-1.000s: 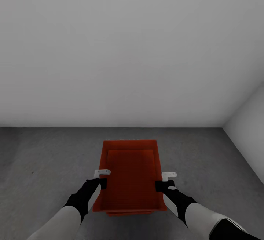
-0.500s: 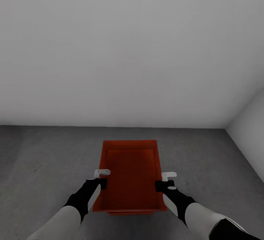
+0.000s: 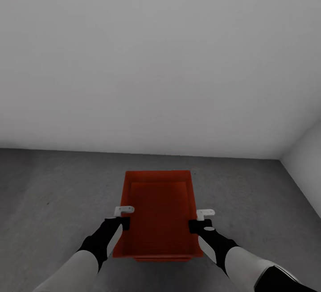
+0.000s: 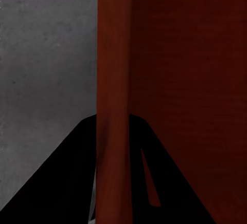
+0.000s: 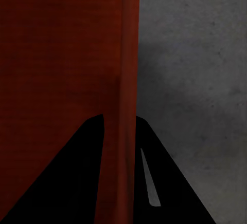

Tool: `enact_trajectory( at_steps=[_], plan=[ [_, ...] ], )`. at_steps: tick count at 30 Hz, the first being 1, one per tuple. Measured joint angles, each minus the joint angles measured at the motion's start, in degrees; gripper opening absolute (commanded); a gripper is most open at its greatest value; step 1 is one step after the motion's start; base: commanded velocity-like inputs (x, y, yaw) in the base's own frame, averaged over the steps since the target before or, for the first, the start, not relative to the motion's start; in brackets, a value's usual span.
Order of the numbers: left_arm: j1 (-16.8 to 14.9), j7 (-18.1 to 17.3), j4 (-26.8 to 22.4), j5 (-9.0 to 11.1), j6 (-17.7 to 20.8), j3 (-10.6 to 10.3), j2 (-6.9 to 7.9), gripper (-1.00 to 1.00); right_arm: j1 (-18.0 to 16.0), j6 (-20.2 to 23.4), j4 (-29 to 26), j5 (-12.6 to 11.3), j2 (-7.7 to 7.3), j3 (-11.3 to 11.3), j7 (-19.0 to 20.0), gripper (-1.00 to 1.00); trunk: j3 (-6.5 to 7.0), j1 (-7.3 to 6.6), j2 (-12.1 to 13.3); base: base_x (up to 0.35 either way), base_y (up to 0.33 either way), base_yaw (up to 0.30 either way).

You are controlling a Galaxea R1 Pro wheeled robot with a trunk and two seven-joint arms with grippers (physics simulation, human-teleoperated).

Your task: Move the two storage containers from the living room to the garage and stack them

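Two grippers are seen clamped on one orange-red container (image 3: 158,214), the left gripper (image 3: 122,217) on its left long wall and the right gripper (image 3: 201,220) on its right long wall. In each wrist view a thin red wall is found pinched between two dark fingers, so both are judged to be grasping the container. The box is carried level in front of the robot, above the dark grey concrete floor (image 3: 53,193), its open top facing up and nothing lying inside. A second lip of like colour is made out just below its near edge, which may be the other container nested beneath; this cannot be confirmed. Compared with the pictures of a second ago, the line where the pale wall (image 3: 160,60) meets the floor has shifted and the side wall at the right has slid further toward the edge, while box and arms have kept their place in the frame. This is read as a move of the robot itself, not of the load. The carrying stage is judged nearly over, with setting down still to be done.
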Motion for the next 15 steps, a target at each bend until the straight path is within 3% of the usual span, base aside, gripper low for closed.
enact_trajectory(
  at_steps=[15],
  plan=[
    [0.0,0.0,0.0,0.1,0.0,-0.1,0.05,-1.0,0.0,-0.1,0.0,0.0,0.04,0.0,-0.1,-1.0,0.0,0.0,0.0,0.0,0.0,0.0]
  ],
)
